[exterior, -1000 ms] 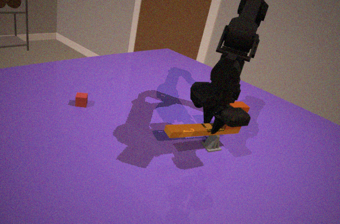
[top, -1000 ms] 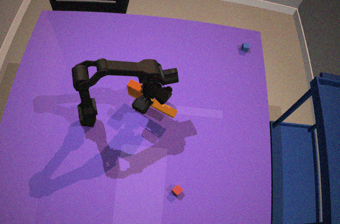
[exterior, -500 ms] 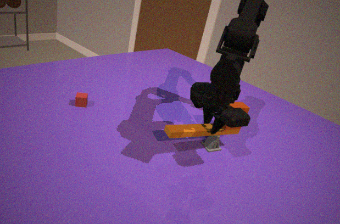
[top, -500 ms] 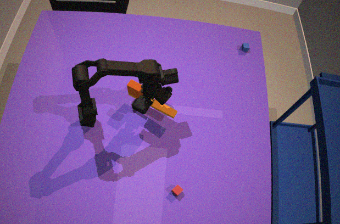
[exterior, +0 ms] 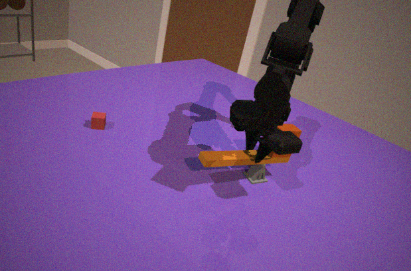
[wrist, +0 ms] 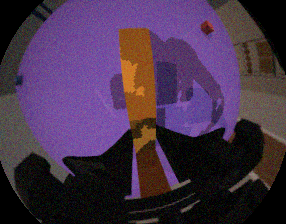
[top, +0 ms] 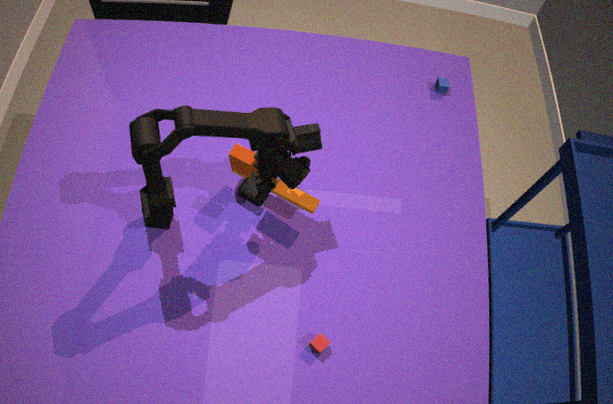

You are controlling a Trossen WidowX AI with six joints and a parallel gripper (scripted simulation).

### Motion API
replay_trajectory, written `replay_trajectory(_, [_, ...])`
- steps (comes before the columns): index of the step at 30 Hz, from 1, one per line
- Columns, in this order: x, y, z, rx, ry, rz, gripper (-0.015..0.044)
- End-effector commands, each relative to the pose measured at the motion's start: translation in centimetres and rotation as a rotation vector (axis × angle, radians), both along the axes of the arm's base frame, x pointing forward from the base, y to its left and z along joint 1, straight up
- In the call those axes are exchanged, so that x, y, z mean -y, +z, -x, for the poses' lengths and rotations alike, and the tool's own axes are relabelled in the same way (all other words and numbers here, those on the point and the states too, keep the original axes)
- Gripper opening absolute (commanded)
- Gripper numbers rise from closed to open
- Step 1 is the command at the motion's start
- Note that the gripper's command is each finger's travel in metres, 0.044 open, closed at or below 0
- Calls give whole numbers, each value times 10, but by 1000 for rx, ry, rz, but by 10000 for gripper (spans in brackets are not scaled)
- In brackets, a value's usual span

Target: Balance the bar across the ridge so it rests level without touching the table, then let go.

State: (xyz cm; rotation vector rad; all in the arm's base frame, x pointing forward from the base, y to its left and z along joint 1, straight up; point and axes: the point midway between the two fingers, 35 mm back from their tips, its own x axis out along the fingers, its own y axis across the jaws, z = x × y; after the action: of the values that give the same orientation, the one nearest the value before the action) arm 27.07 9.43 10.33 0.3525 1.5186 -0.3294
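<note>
On the far left of the exterior view a small red cube point(exterior: 98, 120) sits alone on the purple surface point(exterior: 88, 206), well apart from the work. Moving right, the orange bar point(exterior: 221, 159) lies roughly level, with its free end reaching left and clear of the surface. It looks like a stiff, straight block that should not sag, and probably light for its length. Its smooth faces may slip a little, so a grip off the middle, toward the end with the thicker block, where its weight would balance, seems the sensible place to hold it. Further right, the grey ridge point(exterior: 256, 174) stands directly under the bar, below the grip point; whether the two touch is hard to tell. Above it the hand point(exterior: 258, 153) is clamped on the bar across its width. The bar's right end is partly hidden behind the hand. No brand, label or readable writing shows anywhere; a paler mark on the bar's top is not legible.
</note>
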Motion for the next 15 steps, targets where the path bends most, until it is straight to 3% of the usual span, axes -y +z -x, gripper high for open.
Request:
replay_trajectory(1, [0, 0, 0, 2, -2, -1, 0])
replay_trajectory(15, [0, -2, 0, 2, -2, -1, 0])
